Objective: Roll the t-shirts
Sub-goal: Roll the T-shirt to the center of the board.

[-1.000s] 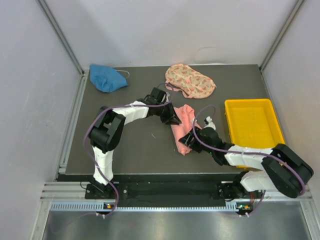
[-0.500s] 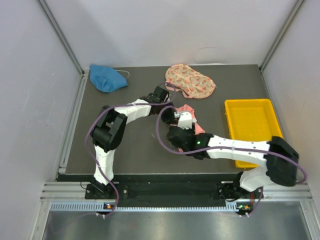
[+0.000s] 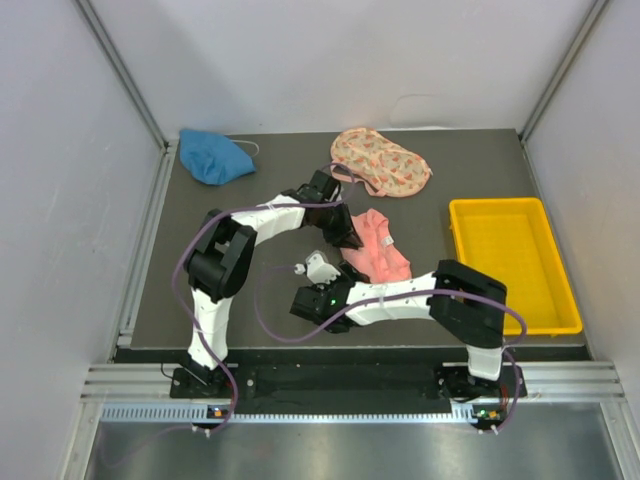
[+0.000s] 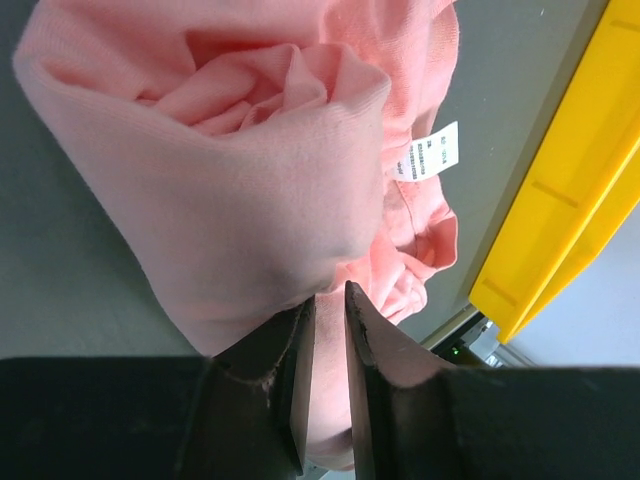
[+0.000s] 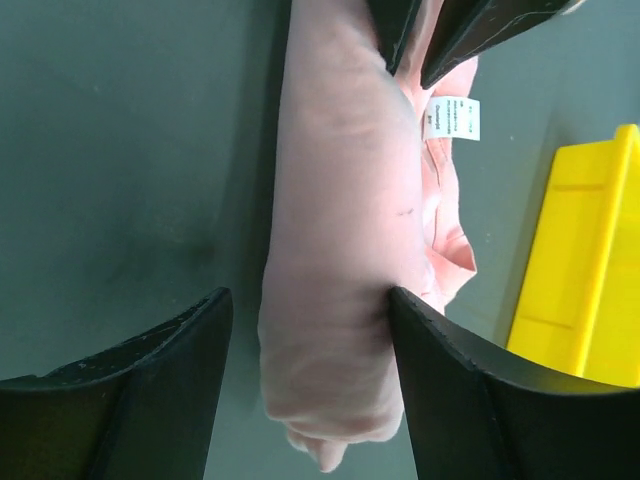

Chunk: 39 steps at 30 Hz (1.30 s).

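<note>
The salmon-pink t-shirt [image 3: 378, 256] lies partly rolled mid-table, its white neck tag [image 4: 432, 155] facing up. My left gripper [image 3: 349, 238] is at the roll's far left end, shut on a fold of the pink cloth [image 4: 230, 190]. My right gripper [image 3: 345, 281] is open at the roll's near end. In the right wrist view the roll [image 5: 335, 250] lies between the spread fingers [image 5: 310, 294]; the right finger touches the cloth and the left one stands apart. The blue t-shirt [image 3: 213, 155] lies bunched at the back left. The floral t-shirt [image 3: 380, 163] lies at the back centre.
A yellow tray [image 3: 510, 262] stands at the right of the table, close to the pink shirt; it shows too in the left wrist view [image 4: 560, 200] and the right wrist view [image 5: 575, 260]. Grey walls enclose the dark mat on three sides.
My right arm has turned its gripper almost in place at the shirt's near end, and the gripper now straddles the roll. The pink shirt is about as long as before. The left gripper kept its hold.
</note>
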### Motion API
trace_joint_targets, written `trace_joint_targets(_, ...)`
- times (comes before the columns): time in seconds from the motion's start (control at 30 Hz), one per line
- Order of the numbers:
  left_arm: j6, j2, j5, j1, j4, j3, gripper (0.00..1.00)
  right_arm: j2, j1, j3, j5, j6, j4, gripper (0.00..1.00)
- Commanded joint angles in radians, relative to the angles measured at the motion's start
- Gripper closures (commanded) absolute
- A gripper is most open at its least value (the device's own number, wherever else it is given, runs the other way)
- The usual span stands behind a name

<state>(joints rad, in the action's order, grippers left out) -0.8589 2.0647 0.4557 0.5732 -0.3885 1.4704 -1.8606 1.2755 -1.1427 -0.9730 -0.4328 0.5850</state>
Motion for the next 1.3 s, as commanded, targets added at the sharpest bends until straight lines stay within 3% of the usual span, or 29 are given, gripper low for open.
trace_joint_targets(0.0,0.046,0.034,-0.058,-0.001,-0.043,0.019,0.75,-0.054,0.007,-0.037,-0.058,-0.024,0.111,0.36)
trace_joint_targets(0.2,0.055,0.035,-0.054,-0.003,-0.049,0.031,0.71,-0.089,0.004,-0.003,-0.024,-0.113,0.136,0.36)
trace_joint_targets(0.3,0.067,0.026,-0.052,-0.003,-0.050,0.036,0.62,-0.069,-0.010,0.037,0.019,-0.147,0.104,0.37)
trace_joint_targets(0.63,0.087,-0.003,-0.029,-0.019,-0.052,0.068,0.53,0.257,-0.169,0.320,0.328,-0.202,-0.264,0.48)
trace_joint_targets(0.87,0.097,-0.067,-0.037,-0.041,-0.070,0.065,0.51,0.507,-0.378,0.616,0.760,-0.274,-0.635,0.49)
trace_joint_targets(1.27,0.081,-0.218,-0.020,-0.055,-0.009,-0.091,0.53,0.514,-0.513,0.788,1.102,-0.469,-0.986,0.51)
